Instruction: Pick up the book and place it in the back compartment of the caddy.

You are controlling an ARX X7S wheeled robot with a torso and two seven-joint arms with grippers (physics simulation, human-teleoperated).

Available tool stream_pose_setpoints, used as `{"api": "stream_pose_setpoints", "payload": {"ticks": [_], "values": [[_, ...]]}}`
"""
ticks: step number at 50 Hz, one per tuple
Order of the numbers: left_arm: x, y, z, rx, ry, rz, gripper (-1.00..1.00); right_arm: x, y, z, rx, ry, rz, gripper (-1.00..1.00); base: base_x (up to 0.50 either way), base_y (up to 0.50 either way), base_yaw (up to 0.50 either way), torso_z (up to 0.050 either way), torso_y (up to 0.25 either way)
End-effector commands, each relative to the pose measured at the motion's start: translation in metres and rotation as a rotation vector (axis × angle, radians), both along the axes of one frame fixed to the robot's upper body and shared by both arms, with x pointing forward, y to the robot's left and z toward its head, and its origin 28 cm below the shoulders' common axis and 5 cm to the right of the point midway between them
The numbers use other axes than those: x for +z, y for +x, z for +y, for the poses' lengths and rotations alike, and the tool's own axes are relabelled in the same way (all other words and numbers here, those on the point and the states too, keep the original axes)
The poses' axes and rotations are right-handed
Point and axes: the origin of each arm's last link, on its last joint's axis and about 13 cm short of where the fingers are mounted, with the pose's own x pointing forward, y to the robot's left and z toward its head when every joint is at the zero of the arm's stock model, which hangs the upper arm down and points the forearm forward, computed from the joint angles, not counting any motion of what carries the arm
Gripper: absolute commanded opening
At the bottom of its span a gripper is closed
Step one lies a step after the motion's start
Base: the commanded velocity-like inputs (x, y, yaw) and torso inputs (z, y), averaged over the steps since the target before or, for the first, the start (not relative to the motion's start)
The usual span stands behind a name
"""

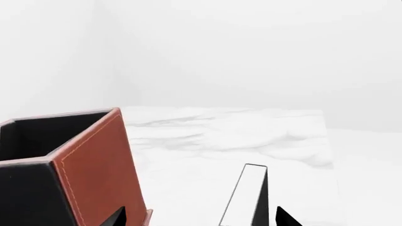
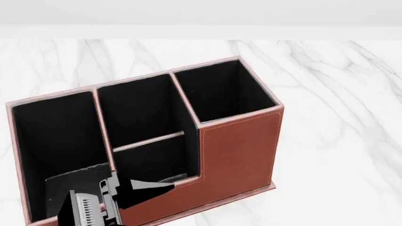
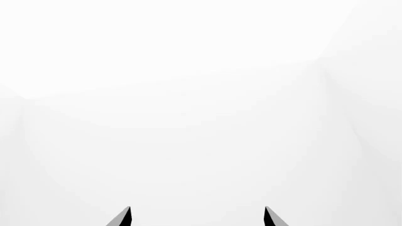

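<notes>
The reddish-brown caddy (image 2: 242, 150) fills the head view, and its tall square cell shows in the left wrist view (image 1: 94, 165). The back compartment (image 2: 154, 162) is the small cell behind a thin divider. My left gripper (image 2: 119, 195) hangs over the caddy's low near wall. In the left wrist view my left gripper (image 1: 199, 217) is open. The book (image 1: 246, 200), with white page edges and a black cover, stands upright between the jaws. It is close to one fingertip and apart from the other. I cannot make out the book in the head view. My right gripper (image 3: 196, 216) is open and empty against plain white.
The caddy stands on a white marble table (image 2: 339, 117); the table's far edge shows in the left wrist view (image 1: 326, 141). The long narrow cell (image 2: 56, 136) is empty; its dark grey floor shows beside my left gripper.
</notes>
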Motion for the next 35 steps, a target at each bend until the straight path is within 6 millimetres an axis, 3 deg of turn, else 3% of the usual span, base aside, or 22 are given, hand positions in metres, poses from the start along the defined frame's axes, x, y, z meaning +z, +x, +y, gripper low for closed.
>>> {"api": "stream_pose_setpoints", "payload": {"ticks": [1, 35], "values": [[-0.001, 0.002, -0.010, -0.030, 0.010, 0.005, 1.00, 0.001, 0.000, 0.000, 0.001, 0.001, -0.001, 1.00, 0.00, 0.00, 0.00, 0.000, 0.000], [-0.011, 0.012, -0.039, -0.109, -0.016, 0.033, 1.00, 0.001, 0.000, -0.001, -0.001, 0.004, -0.003, 1.00, 0.00, 0.00, 0.00, 0.000, 0.000]]}}
